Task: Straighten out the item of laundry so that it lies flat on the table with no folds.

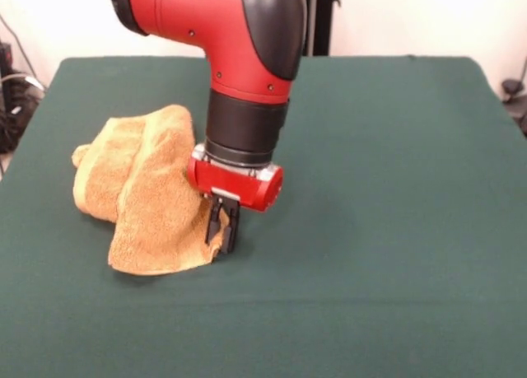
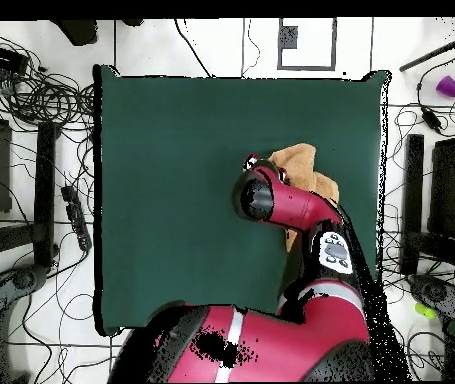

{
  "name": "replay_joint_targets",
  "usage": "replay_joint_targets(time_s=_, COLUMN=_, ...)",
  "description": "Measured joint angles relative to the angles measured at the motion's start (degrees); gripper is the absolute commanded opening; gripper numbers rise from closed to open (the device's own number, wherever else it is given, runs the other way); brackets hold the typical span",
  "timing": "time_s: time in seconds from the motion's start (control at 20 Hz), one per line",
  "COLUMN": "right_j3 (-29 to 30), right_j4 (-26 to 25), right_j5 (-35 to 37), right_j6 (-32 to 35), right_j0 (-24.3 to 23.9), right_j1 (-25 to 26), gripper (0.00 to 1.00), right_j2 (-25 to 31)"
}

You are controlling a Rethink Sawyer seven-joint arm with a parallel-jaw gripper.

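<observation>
The item of laundry (image 1: pixel 144 193), an orange-yellow terry towel, lies crumpled and folded over itself on the left half of the dark green table (image 1: pixel 395 164). My gripper (image 1: pixel 224 227) slants down at the towel's near right corner, its black fingers (image 1: pixel 231 230) close together with the towel's edge pinched between them. From overhead, the towel (image 2: pixel 304 163) shows near the table's (image 2: pixel 171 200) right side. The red arm (image 2: pixel 291 205) covers part of it and hides the gripper.
Wide green tabletop stretches away from the towel on the other sides. Off the table, cables (image 2: pixel 41 100) and dark equipment (image 2: pixel 441 190) crowd the floor. A small purple object (image 2: pixel 448 85) lies beyond the table's corner.
</observation>
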Motion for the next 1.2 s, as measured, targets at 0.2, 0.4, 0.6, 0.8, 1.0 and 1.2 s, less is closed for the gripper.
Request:
replay_joint_targets(time_s=0.2, right_j3=-4.21, right_j4=4.60, right_j5=-0.69, right_j6=0.00, right_j0=0.49, right_j1=2.26, gripper=0.00, right_j2=0.20)
replay_joint_targets(time_s=0.4, right_j3=-7.45, right_j4=8.74, right_j5=-3.34, right_j6=0.00, right_j0=0.88, right_j1=4.50, gripper=0.00, right_j2=0.46)
replay_joint_targets(time_s=0.6, right_j3=-9.47, right_j4=12.40, right_j5=-5.65, right_j6=0.00, right_j0=1.49, right_j1=6.20, gripper=0.00, right_j2=0.61)
replay_joint_targets(time_s=0.8, right_j3=-11.20, right_j4=15.64, right_j5=-7.45, right_j6=0.00, right_j0=1.83, right_j1=7.48, gripper=0.00, right_j2=1.53)
replay_joint_targets(time_s=1.0, right_j3=-12.18, right_j4=17.78, right_j5=-7.72, right_j6=0.00, right_j0=2.24, right_j1=8.09, gripper=0.00, right_j2=1.72)
replay_joint_targets(time_s=1.2, right_j3=-12.84, right_j4=19.74, right_j5=-7.27, right_j6=0.00, right_j0=3.39, right_j1=8.50, gripper=0.00, right_j2=1.65)
